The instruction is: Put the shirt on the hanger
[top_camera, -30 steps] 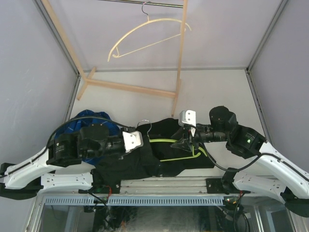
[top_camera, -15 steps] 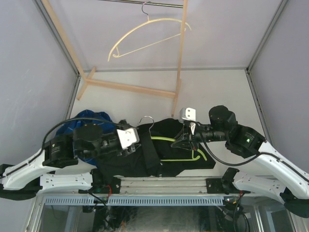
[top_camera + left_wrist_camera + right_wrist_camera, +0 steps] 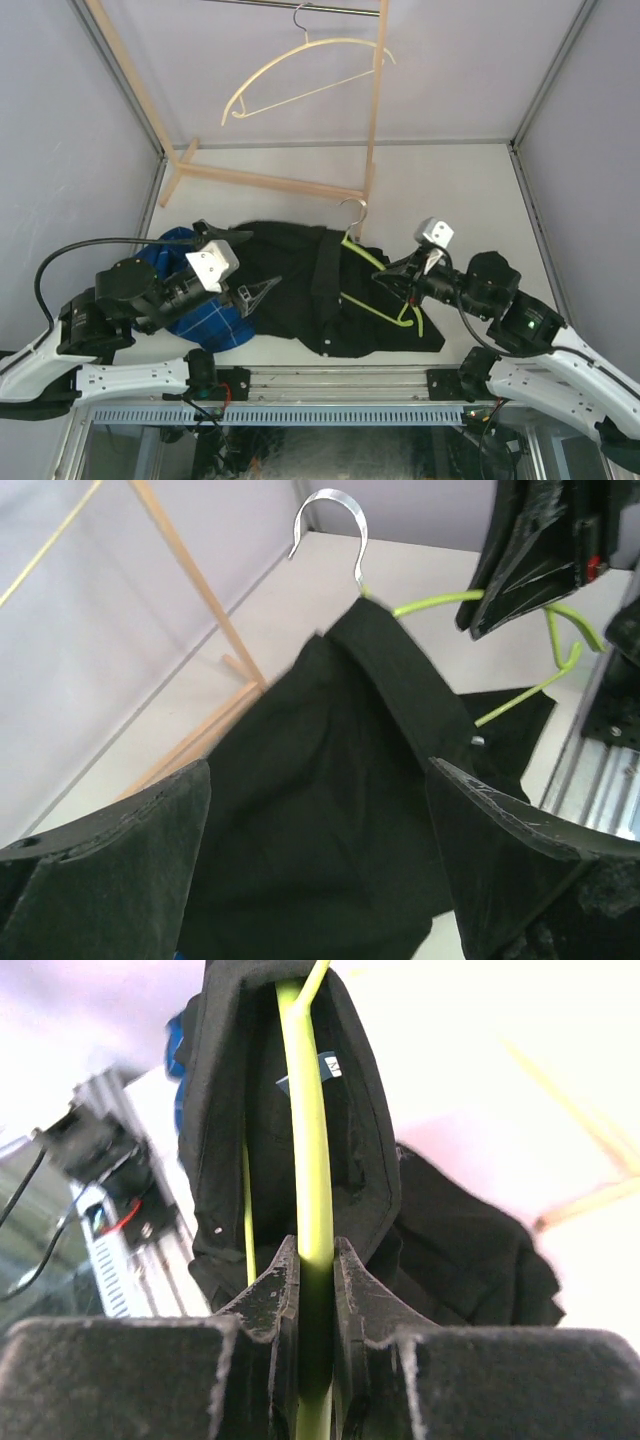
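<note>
Changes since a second ago: left gripper (image 3: 266, 258) has drawn back to the left and let go of the cloth; hanger (image 3: 365, 252) has swung so its metal hook points toward the far side.

- Left gripper (image 3: 320, 810): fingers spread wide, holding nothing, just left of the shirt (image 3: 300, 290).
- Right gripper (image 3: 315, 1280): fingers pressed together on the hanger's (image 3: 305, 1110) green bar.
- Shirt (image 3: 320, 780): black, draped over the hanger (image 3: 430, 602) near the hook, the rest lying on the table (image 3: 450, 190).
- Blue plaid shirt (image 3: 215, 320): heaped under the left arm.
- Cream hanger (image 3: 300, 60): on the wooden rack (image 3: 375, 110).
</note>
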Robot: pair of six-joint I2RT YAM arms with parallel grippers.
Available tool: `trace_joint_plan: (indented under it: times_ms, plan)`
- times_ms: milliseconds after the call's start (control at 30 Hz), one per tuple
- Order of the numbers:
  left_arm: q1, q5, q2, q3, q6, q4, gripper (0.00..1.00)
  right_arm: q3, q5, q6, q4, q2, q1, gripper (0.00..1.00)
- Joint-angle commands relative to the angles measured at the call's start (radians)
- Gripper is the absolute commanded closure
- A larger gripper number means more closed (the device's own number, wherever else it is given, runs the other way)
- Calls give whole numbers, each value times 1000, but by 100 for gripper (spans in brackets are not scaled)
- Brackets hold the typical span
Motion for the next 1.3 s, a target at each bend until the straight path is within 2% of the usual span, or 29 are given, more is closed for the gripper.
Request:
trace_joint_plan:
  times_ms: [0, 133, 333, 500, 733, 900, 1133, 1267]
  plan:
    - [4, -151, 17, 21, -49, 94, 7, -8, 312, 82, 287, -116, -5, 100]
    - [5, -279, 52, 44, -75, 136, 3, 1, 428, 40, 345, -169, -6, 100]
    - [4, -364, 93, 24, -103, 235, 0, 52, 504, 91, 255, -87, 7, 100]
    - [5, -371, 116, -42, -166, 367, 0, -18, 607, 211, 309, -42, 87, 100]
    - [2, -340, 235, -91, -234, 512, 0, -50, 775, 262, 405, 41, 224, 100]
    - [-3, -366, 333, -70, -206, 551, 0, -51, 789, 291, 422, 65, 252, 100]
    - [-27, -443, 470, -18, -164, 516, 2, -50, 793, 299, 419, 74, 261, 100]
    - [-33, -543, 549, 15, -114, 515, 9, -52, 779, 304, 417, 78, 262, 100]
